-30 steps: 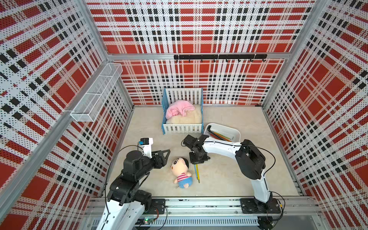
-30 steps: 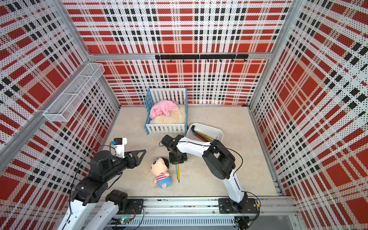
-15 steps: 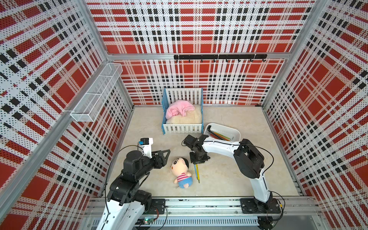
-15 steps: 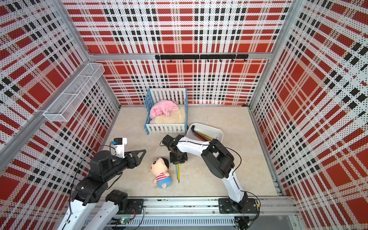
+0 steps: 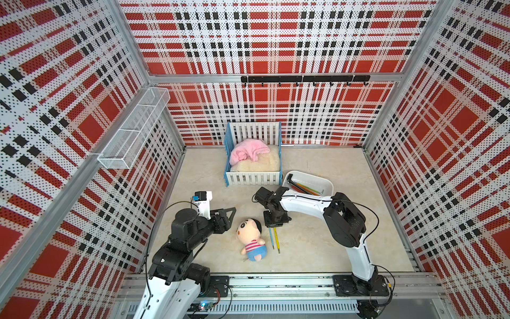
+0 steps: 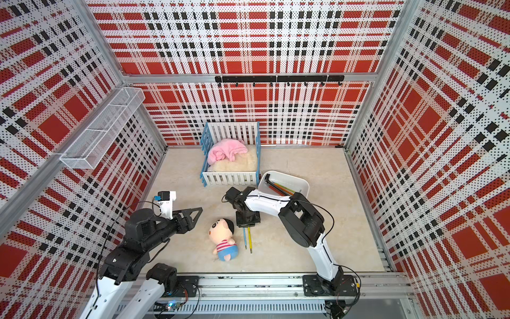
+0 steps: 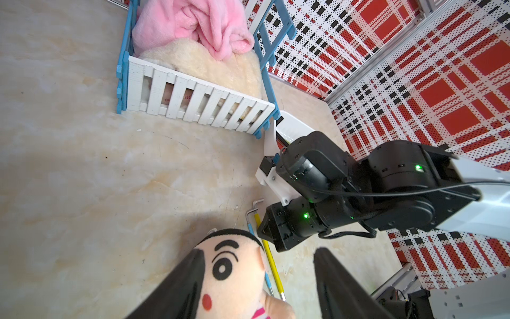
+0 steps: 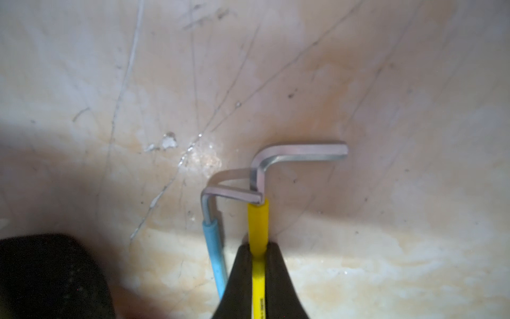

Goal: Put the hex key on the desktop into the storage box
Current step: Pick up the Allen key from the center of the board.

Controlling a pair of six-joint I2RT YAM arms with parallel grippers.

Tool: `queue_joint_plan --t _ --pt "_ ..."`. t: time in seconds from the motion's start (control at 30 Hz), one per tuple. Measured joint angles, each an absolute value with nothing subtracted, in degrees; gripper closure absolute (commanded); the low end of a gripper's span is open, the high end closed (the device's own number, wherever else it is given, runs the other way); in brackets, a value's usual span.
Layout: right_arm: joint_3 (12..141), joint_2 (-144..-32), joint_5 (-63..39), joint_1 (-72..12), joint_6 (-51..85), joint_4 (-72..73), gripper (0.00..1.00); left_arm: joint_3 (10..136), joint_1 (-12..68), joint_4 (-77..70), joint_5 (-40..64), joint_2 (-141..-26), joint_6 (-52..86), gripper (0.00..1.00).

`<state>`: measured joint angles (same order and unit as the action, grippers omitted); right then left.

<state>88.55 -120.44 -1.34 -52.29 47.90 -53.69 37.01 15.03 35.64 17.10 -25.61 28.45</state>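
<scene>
Your yellow-sleeved hex key [image 8: 258,221] lies on the tabletop [image 5: 317,248]. The right claw [image 8: 258,250] is pinched tight on its sleeve. A blue-sleeved hex key [image 8: 212,243] lies just beside it, bent ends touching, and a doll [image 5: 249,234] is near. The storage box [image 5: 310,176] sits well apart, by the crib [image 5: 252,178]. Your left claw [image 7: 259,252] hovers spread wide, holding nothing.

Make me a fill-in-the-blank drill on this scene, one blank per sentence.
The yellow hex key is clamped in the ___ pincer.
The blue hex key lies beside it on the ___.
The pink blanket lies in the ___.
The doll lies face ___.
Missing words: right; desktop; crib; up.
</scene>
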Motion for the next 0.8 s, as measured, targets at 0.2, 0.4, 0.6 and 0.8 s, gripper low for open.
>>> queue_joint_plan --t 0.2,0.4,0.6,0.8 --pt "88.6 -120.4 -1.3 -52.2 48.2 -53.7 1.0 37.0 15.0 35.6 17.1 -25.8 28.4 0.32" --pt "89.4 -120.4 1.3 -51.9 48.8 -55.0 1.0 37.0 15.0 35.6 17.1 -26.0 28.4 0.32" --pt "91.3 -120.0 5.0 -51.2 48.8 -57.5 1.0 37.0 15.0 35.6 17.1 -26.0 28.4 0.32" --pt "91.9 -116.4 8.6 -50.7 47.3 -60.8 1.0 37.0 15.0 35.6 17.1 -26.1 28.4 0.32"
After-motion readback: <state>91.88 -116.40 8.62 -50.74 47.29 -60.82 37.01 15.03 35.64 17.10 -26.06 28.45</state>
